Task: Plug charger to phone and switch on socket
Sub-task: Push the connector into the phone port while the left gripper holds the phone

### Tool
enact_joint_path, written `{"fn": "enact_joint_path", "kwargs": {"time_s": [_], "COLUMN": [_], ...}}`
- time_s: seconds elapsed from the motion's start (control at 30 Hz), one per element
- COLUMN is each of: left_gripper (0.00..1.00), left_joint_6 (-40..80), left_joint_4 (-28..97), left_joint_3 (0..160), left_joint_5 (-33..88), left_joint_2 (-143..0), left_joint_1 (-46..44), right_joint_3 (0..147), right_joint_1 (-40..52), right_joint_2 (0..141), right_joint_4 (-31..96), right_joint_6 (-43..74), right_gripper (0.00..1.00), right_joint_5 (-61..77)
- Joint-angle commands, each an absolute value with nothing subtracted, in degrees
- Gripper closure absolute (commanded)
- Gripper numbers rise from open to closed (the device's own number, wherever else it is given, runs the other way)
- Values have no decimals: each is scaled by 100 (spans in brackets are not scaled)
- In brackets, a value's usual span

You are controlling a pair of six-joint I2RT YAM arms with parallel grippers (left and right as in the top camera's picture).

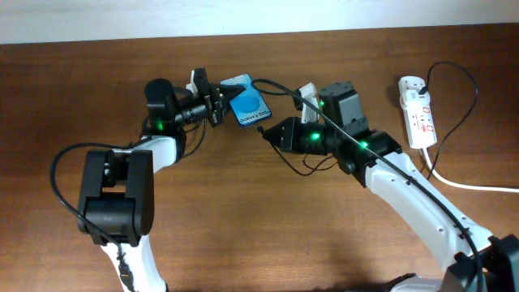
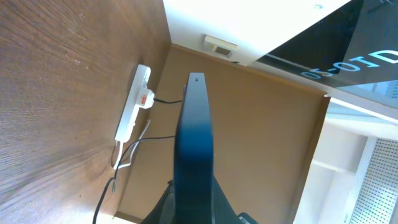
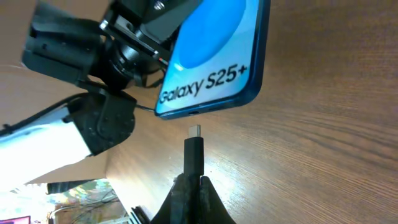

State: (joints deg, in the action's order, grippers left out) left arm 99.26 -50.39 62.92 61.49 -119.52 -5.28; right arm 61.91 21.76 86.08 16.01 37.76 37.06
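Left tool is clamped on one end of the phone, upper centre of the overhead frame, with the blue screen facing the camera.

Right tool sits just below and right of the phone, closed on the charger by its plug. In the right wrist view the plug's metal tip points at the port in the phone's lettered end, just short of it, not touching.

The socket lies on the table at the right edge, well apart from the phone. A black cable enters its upper end and a white cord trails right. Switch position: cannot tell.
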Motion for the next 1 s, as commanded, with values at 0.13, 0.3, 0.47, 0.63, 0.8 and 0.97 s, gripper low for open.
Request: {"fn": "enact_joint_path", "kwargs": {"time_s": [0.13, 0.3, 0.47, 0.63, 0.8, 0.97], "left_gripper": [100, 100, 100, 100, 100, 100], "left_joint_6": [9979, 9979, 9979, 9981, 9981, 9981], "left_joint_4": [-5094, -5094, -5094, -5094, -5094, -5094], "left_joint_3": [6386, 6386, 6386, 6386, 6386, 6386], "left_joint_5": [6261, 6224, 6184, 6187, 6167, 6167], "left_joint_2": [-11904, -11904, -11904, -11904, -11904, -11904], "left_joint_1": [-493, -493, -497, -499, -499, -499], "right_joint_3": [6178, 6178, 6176, 6178, 6176, 6176], "right_joint_1": [2093, 2104, 2279, 2292, 2351, 2438], "right_joint_2": [8350, 8364, 8379, 8379, 8399, 8401], "right_joint_4": [1586, 1699, 1667, 1640, 1594, 1562], "right_joint_6": [3798, 3800, 3802, 3804, 3804, 3802], "right_gripper": [96, 96, 96, 96, 96, 96], "right_joint_5": [3822, 3446, 3135, 3118, 3079, 2969]}}
